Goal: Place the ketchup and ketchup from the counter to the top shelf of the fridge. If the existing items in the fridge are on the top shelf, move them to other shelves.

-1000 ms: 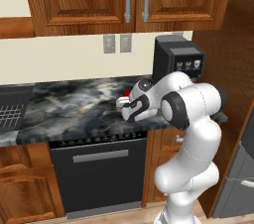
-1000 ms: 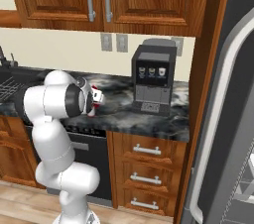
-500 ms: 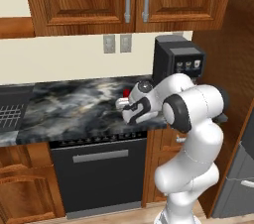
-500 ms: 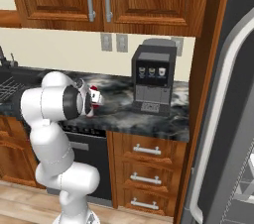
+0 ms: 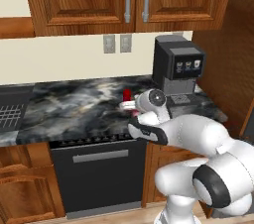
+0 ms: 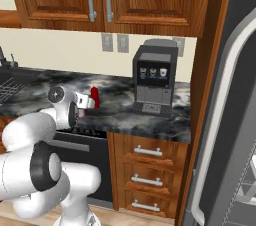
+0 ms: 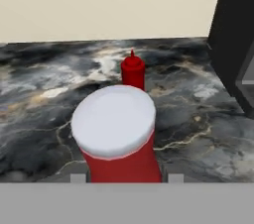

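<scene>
Marbled counter (image 7: 44, 99): gripper (image 7: 123, 178) pinches the pale-capped ketchup bottle (image 7: 118, 136) low on its body; tilting on lift may knock the dark red bottle (image 7: 132, 72) just beyond it.

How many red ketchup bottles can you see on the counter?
2. The taller ketchup with the pale cap sits close between the pincer tips. The shorter dark red ketchup stands just behind it on the counter.
</scene>
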You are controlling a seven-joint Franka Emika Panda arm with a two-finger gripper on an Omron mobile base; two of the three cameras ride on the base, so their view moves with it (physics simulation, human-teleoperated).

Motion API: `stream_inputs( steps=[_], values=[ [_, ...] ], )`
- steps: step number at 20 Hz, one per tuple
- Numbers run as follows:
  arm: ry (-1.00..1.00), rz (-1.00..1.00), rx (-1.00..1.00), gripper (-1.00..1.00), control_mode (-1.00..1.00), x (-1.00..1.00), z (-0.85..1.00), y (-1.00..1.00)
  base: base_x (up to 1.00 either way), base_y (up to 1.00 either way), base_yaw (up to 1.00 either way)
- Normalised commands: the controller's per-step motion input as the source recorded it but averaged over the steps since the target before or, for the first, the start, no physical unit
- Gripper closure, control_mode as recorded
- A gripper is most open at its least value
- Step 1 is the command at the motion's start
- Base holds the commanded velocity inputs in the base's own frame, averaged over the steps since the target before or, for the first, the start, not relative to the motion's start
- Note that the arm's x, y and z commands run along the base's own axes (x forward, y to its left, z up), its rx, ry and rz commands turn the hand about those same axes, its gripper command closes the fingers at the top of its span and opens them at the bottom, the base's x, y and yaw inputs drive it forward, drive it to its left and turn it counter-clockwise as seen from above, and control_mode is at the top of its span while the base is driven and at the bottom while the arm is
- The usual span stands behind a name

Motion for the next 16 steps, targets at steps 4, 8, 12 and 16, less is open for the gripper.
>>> stream_inputs(
  steps=[4, 8, 12, 16],
  values=[
    [-0.13, 0.00, 0.00, 1.00, -1.00, -1.00, 1.00, 0.00, 0.00, 0.00, 0.00],
    [-0.09, 0.00, 0.00, 1.00, -1.00, -1.00, 1.00, 0.00, 0.00, 0.00, 0.00],
    [0.00, 0.00, 0.08, 1.00, -1.00, -1.00, 1.00, -0.11, 0.00, 0.00, 0.00],
    [0.04, 0.00, 0.12, 1.00, -1.00, -1.00, 1.00, -0.16, 0.00, 0.00, 0.00]
  ],
)
